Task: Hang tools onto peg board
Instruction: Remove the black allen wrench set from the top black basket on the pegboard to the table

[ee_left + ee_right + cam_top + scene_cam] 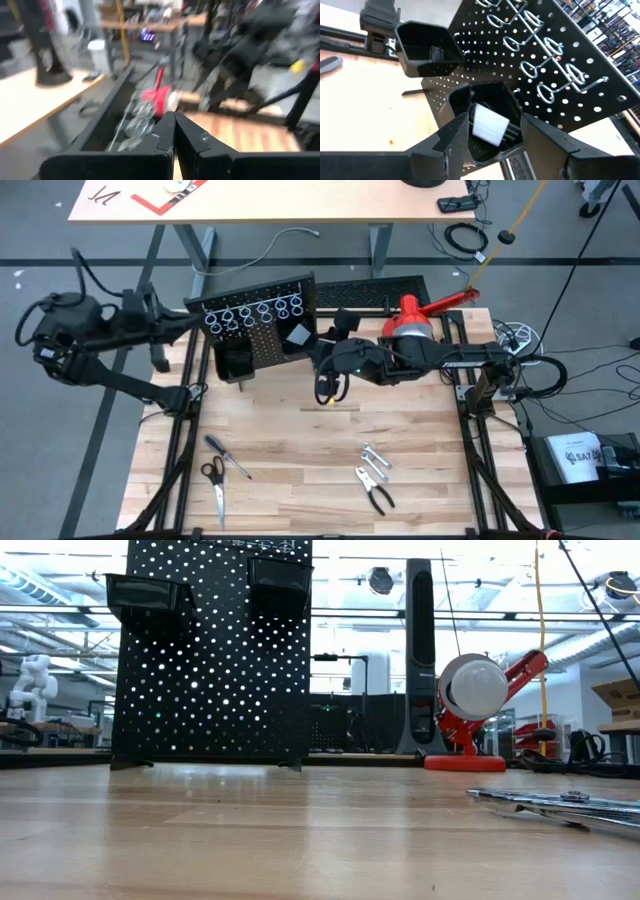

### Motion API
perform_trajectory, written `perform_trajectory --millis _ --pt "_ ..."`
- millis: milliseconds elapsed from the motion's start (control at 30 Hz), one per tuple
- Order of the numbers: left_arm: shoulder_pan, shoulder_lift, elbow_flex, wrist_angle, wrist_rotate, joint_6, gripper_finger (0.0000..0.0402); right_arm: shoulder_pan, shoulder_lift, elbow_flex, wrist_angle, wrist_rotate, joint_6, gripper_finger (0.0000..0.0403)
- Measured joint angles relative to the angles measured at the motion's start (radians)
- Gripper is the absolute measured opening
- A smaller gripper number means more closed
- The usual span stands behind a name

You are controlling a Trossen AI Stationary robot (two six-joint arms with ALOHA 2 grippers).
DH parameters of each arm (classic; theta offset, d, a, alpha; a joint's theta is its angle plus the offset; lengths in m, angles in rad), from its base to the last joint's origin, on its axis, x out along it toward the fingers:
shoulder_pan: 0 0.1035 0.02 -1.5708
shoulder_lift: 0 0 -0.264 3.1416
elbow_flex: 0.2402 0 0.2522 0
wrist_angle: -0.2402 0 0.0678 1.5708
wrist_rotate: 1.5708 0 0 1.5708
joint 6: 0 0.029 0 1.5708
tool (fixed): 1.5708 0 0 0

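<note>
A black peg board (262,320) stands upright at the far side of a wooden table (300,470), left of centre, with a row of silver rings (255,313) along its top and two black bins (422,47) below them. The right gripper (492,132) hangs just in front of the board, its fingers spread, over the bin (487,95) nearer it, with a small white block (489,122) between them; whether the fingers are touching it cannot be told. The left gripper (174,132) is moving by the board's left end, fingers pressed together and holding nothing. The remaining tools lie flat at the near side: scissors (215,485) and a thin screwdriver (228,455) to the left, pliers (374,488) and a wrench (375,457) to the right. The scissors' blades point toward the near edge; the screwdriver, pliers and wrench lie diagonally. All look rigid, light, and likely slippery on bare metal, so the handles or mid-shaft seem the safest places to grasp.
</note>
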Motion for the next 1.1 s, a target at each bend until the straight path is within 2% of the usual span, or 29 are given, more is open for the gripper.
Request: perform_trajectory --millis 167,333,467,633,733,833,1033,1100 --pt "0.001 -0.022 0.000 -0.188 -0.113 -0.137 0.0011 0.005 0.011 0.000 0.004 -0.003 0.073 0.0178" --pt "0.001 -0.022 -0.007 -0.228 -0.146 -0.174 0.0011 -0.017 0.054 0.000 0.006 -0.024 0.085 0.0178" --pt "0.001 -0.022 -0.007 -0.221 -0.149 -0.167 0.0011 -0.049 0.089 0.000 0.064 -0.101 0.049 0.0178" --pt "0.001 -0.022 -0.007 -0.189 -0.175 -0.145 0.0011 -0.092 0.105 0.000 0.132 -0.126 -0.028 0.0178" --pt "0.001 -0.024 -0.007 -0.143 -0.179 -0.092 0.0011 -0.117 0.102 0.001 0.121 -0.170 -0.025 0.0178" --pt "0.001 -0.029 -0.007 -0.073 -0.200 -0.027 0.0011 -0.126 0.104 0.000 0.105 -0.172 -0.025 0.0178" --pt "0.002 -0.017 -0.007 -0.055 -0.463 0.009 0.0011 -0.131 0.104 0.000 0.106 -0.189 -0.033 0.0178" --pt "0.002 0.000 -0.007 -0.072 -0.503 0.008 0.0011 -0.132 0.104 0.000 0.106 -0.192 -0.042 0.0178"
